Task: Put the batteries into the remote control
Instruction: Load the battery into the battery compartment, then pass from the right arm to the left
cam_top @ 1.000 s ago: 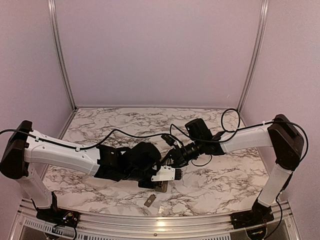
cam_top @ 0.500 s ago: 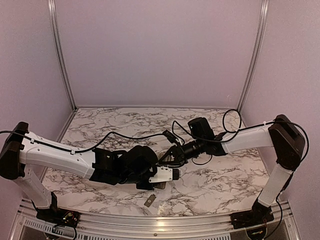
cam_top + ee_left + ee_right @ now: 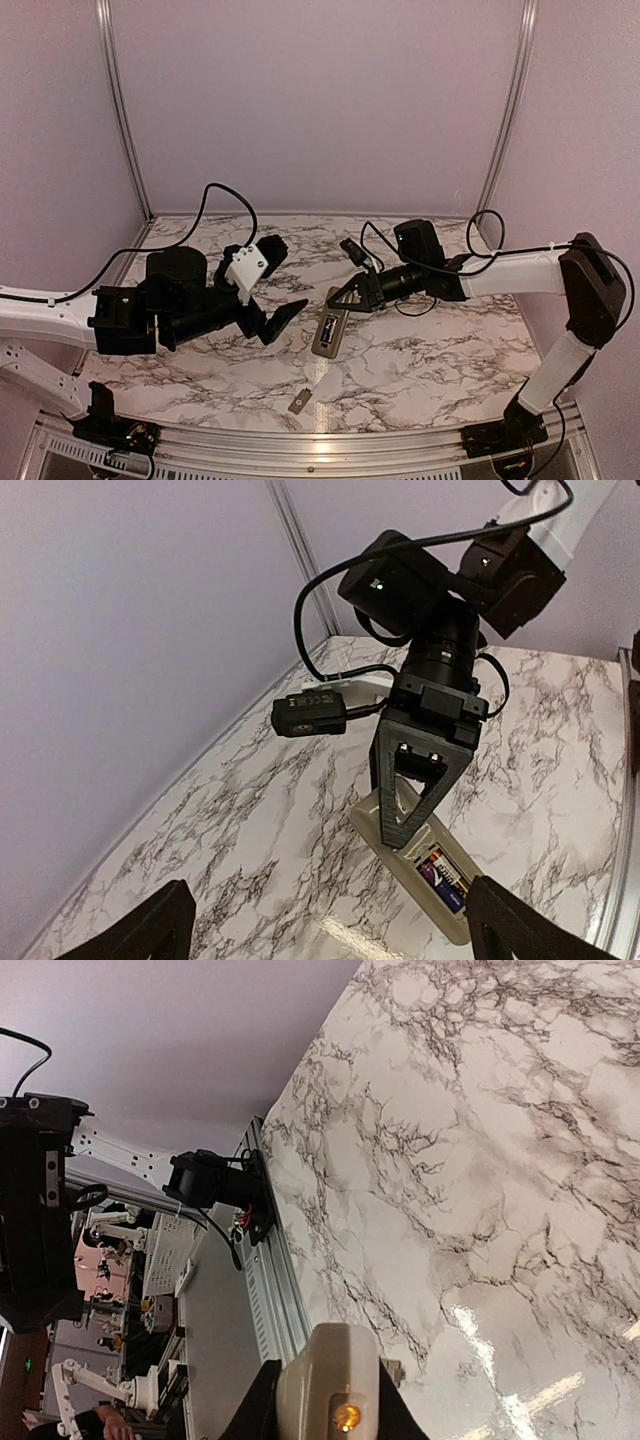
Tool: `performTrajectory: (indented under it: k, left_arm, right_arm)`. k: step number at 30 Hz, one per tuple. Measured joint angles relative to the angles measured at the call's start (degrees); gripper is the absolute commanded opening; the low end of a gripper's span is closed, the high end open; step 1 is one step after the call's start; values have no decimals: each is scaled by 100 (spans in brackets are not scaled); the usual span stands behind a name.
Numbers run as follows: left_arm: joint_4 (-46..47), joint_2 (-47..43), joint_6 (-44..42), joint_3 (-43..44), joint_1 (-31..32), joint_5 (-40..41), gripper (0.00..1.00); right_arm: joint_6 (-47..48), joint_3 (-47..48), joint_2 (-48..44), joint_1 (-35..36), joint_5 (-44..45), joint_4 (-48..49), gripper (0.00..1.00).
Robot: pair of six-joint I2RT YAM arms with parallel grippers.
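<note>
The remote control [image 3: 328,335] is held in the air, back showing, over the middle of the table. Its far end is pinched by my shut right gripper [image 3: 342,298]. In the left wrist view the remote control [image 3: 402,852] shows an open recess holding batteries [image 3: 447,873] with a dark blue and orange label, just below the right gripper's fingers [image 3: 400,798]. The right wrist view has the remote's end [image 3: 322,1375] between my right gripper's [image 3: 325,1418] jaws. My left gripper [image 3: 283,283] hangs open to the left of the remote and holds nothing; its own view shows the left gripper [image 3: 330,935] with jaws wide apart.
A small flat grey cover plate [image 3: 299,403] lies near the front edge, below the remote. The metal rail [image 3: 300,440] runs along the table's near edge. Cables loop over both arms. Pale walls close in the back and both sides.
My left gripper has opened and pulled back to the left and upward, away from the remote. The remote now is uncovered, still held by the right gripper, which has shifted slightly right.
</note>
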State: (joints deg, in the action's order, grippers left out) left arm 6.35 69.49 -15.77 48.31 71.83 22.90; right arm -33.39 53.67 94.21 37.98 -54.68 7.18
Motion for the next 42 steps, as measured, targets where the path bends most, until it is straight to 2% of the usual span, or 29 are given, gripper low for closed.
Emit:
performTrajectory:
  k: [3,7,10,14,23,25,35,40,42]
  left_arm:
    - [160,-90,973,-66,-249,-70,99]
    - [170,234,1971,-125,-466,-479,99]
    - [247,402,2470,-299,-481,-839,98]
    - [330,601,2892,-315,-481,-1174,90]
    - [278,1314,3351,155,-525,-1513,75]
    - [245,1368,3445,243,-575,-1534,70]
    - [166,1493,3641,337,-804,-1681,59]
    - [168,1491,3630,341,-848,-1779,48]
    - [160,1484,3663,339,-914,-1847,46]
  right_arm:
    - [2,0,-114,-11,48,66,0]
    - [26,11,-310,-28,133,114,0]
    - [61,48,-428,-28,170,122,0]
    - [63,105,-466,-26,212,192,0]
    - [50,142,-466,144,256,227,0]
    - [46,164,-466,192,254,234,0]
    - [-11,170,-472,229,254,356,0]
    - [-81,168,-472,229,251,407,0]
    - [-96,168,-472,219,267,442,0]
